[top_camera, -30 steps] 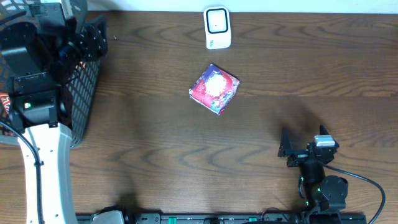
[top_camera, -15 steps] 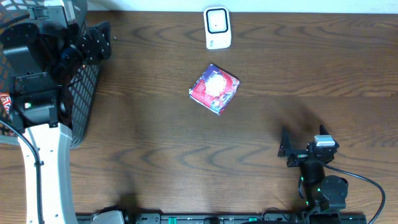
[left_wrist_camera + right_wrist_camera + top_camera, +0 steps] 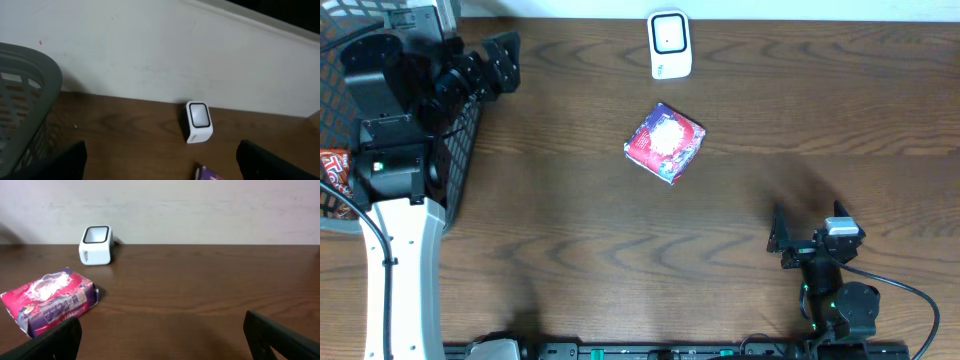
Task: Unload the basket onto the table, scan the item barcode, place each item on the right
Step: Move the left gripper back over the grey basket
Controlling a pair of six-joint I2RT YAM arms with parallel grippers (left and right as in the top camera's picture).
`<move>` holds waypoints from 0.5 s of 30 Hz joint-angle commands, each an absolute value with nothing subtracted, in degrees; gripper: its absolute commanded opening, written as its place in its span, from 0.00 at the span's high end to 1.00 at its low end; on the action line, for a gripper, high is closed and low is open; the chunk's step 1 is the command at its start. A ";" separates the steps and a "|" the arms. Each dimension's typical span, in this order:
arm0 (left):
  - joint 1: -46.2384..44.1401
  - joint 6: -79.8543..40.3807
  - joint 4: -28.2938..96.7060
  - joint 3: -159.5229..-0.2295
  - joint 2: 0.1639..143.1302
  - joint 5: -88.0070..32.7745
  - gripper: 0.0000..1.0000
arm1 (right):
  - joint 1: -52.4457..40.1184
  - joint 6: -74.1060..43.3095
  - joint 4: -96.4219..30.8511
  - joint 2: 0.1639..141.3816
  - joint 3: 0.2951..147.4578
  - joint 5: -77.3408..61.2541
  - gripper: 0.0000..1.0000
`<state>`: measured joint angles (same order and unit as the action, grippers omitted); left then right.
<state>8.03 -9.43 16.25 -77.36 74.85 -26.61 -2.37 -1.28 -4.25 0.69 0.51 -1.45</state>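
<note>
Plainly, nothing has been picked up yet: both hands are empty, and the item lies alone on the tabletop (image 3: 570, 220). The left hand (image 3: 161, 150) hangs high, just beside the dark mesh basket (image 3: 460, 150). Its fingers are spread wide with only air between them. Ahead of that hand, near the wall, stands the white scanner (image 3: 198, 121) with its dark-framed pale window facing up, presumably so that a barcode can be passed over it from above. Lower and nearer to the hand, only a corner of the red-and-purple packet (image 3: 665, 142) pokes into its wrist view. The packet therefore sits short of the scanner and touches neither the scanner nor the hand.

The right hand (image 3: 161, 325) sits low, close to the tabletop, with its fingers likewise wide apart and gripping nothing. From this hand the packet is ahead and off toward the left finger, lying flat with a printed face up. The scanner is farther on, beyond the packet. The wood between this hand and the packet is bare, so the way to it looks clear.

Judging from this layout, the step in hand is the reach for the packet, and both hands are open wide enough to take it. No barcode can be made out in any view, so it cannot be told which face must go toward the window. Most likely the packet will need lifting and turning before it is held over the scanner.
</note>
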 commanded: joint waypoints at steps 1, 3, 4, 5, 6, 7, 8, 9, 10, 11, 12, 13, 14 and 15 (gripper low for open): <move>8.03 -11.55 14.15 -77.87 75.09 -25.74 0.05 | -2.35 -2.09 -4.32 0.38 0.34 -0.99 0.01; 8.03 -11.75 11.49 -77.87 74.85 -25.71 0.05 | -2.35 -2.09 -4.34 0.38 0.34 -0.99 0.01; 8.03 -11.75 9.61 -77.87 74.65 -25.71 0.05 | -2.35 -2.11 -4.34 0.38 0.34 -0.97 0.01; 8.03 -11.75 7.88 -77.87 74.37 -25.69 0.05 | -2.35 -2.11 -4.34 0.38 0.34 -0.97 0.01; 8.05 -11.73 6.15 -77.87 74.11 -25.67 0.05 | -2.35 -2.11 -4.32 0.38 0.34 -0.99 0.01; 8.10 -11.73 4.32 -77.87 73.84 -25.41 0.05 | -2.35 -2.09 -4.32 0.38 0.36 -0.99 0.01; 8.12 -11.70 2.15 -77.87 73.54 -24.47 0.05 | -2.35 -2.09 -4.32 0.38 0.34 -0.99 0.01; 8.12 -11.73 0.54 -77.87 73.30 -23.07 0.05 | -2.35 -2.11 -4.34 0.38 0.34 -0.97 0.01; 8.10 -11.70 -1.26 -77.87 73.01 -20.43 0.05 | -2.35 -2.11 -4.34 0.38 0.36 -0.99 0.01; 8.12 -11.70 -2.20 -77.87 72.86 -18.09 0.05 | -2.35 -2.09 -4.34 0.38 0.34 -0.97 0.01; 8.12 -11.68 -3.01 -77.87 72.75 -14.46 0.05 | -2.35 -2.09 -4.34 0.38 0.34 -0.99 0.01; 8.12 -11.66 -3.38 -77.87 72.69 -7.75 0.05 | -2.35 -2.11 -4.34 0.38 0.34 -0.97 0.01; 8.12 -11.66 -3.36 -77.87 72.69 -2.76 0.05 | -2.35 -2.09 -4.32 0.38 0.34 -0.97 0.01; 8.12 -11.40 -3.22 -77.87 72.73 3.27 0.05 | -2.35 -2.09 -4.34 0.38 0.34 -0.97 0.01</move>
<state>8.01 -11.07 -3.01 -77.34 73.56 -15.86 -2.37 -1.26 -4.23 0.69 0.54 -1.45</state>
